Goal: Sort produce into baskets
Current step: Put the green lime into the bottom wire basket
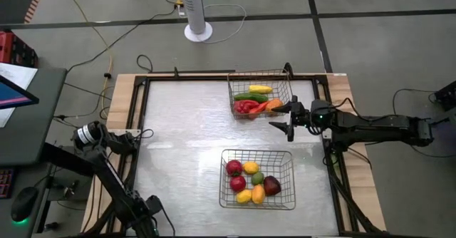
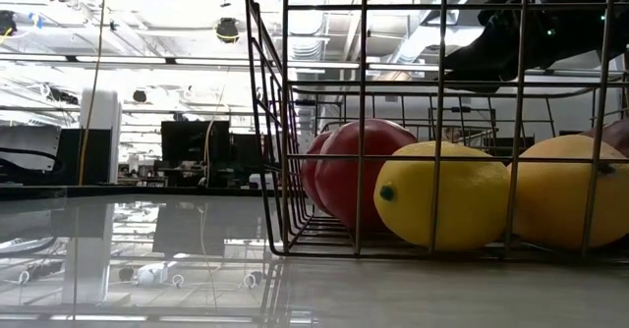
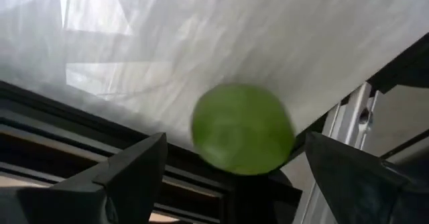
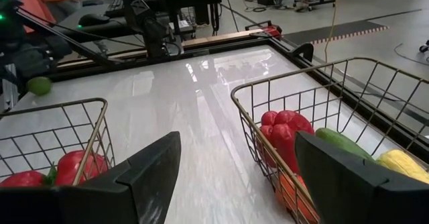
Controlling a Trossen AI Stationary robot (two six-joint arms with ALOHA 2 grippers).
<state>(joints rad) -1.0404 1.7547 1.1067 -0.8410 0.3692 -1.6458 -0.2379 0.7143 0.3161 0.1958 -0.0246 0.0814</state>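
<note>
Two brass-coloured wire baskets stand on the table. The far basket holds a yellow corn, a green cucumber, a red pepper and an orange piece. The near basket holds red, yellow, green and maroon fruit. My right gripper hangs open and empty between the two baskets, as its wrist view also shows. My left gripper is open near the table's near left corner. A blurred round green fruit shows between its fingers, touching neither, and also shows in the right wrist view.
A dark frame runs around the white tabletop. The middle and left of the tabletop are bare. In the low view the near basket's mesh wall stands close to the camera, with a red fruit and yellow fruits behind it.
</note>
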